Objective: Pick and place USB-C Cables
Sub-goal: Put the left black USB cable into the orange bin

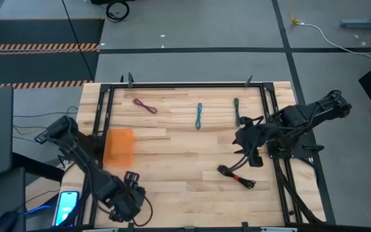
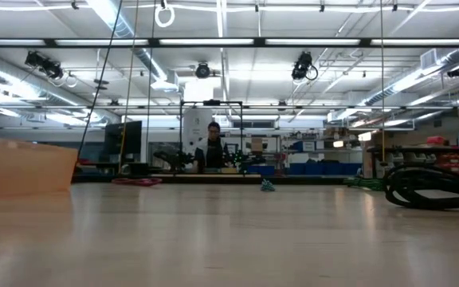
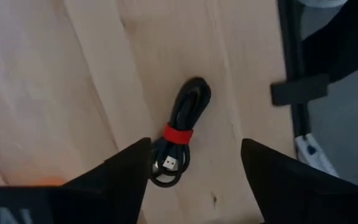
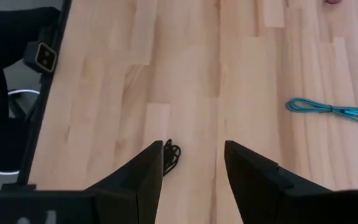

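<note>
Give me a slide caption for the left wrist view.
Left gripper, fingers open, above a black cable with a red tie, lying on the wooden table.

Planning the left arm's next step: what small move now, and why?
Probably lower the left hand toward the cable. Its fingers stand open, and a black coil with a red tie lies flat on the table between them, ungripped, near the table's edge. It looks still to be picked up, so going down puts the fingers around it.
</note>
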### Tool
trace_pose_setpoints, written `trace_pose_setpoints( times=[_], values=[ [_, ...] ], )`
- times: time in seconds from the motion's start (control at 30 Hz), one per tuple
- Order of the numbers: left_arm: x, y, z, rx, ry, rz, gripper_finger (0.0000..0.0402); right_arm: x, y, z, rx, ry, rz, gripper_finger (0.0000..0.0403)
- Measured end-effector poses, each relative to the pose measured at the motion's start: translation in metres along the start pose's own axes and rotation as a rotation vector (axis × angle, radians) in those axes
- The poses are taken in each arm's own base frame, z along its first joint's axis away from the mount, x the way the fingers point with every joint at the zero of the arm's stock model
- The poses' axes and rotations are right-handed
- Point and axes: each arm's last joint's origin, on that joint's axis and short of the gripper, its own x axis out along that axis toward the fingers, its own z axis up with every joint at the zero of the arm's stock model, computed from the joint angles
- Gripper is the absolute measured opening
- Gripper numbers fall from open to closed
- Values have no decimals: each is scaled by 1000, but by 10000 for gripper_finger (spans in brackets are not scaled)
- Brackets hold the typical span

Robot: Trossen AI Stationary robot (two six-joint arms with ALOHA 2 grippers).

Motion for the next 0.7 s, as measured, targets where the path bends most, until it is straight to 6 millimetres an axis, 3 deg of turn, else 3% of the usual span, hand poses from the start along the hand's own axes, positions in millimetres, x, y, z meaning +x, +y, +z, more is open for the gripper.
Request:
trace_pose_setpoints(
  times=[0.27,0.7],
  values=[
    [31,-8,4,9,83,52,270,-2,9,-3,-39,1,22,178],
    [59,-12,3,25,179,113,270,-4,20,-8,-88,10,51,178]
  ],
)
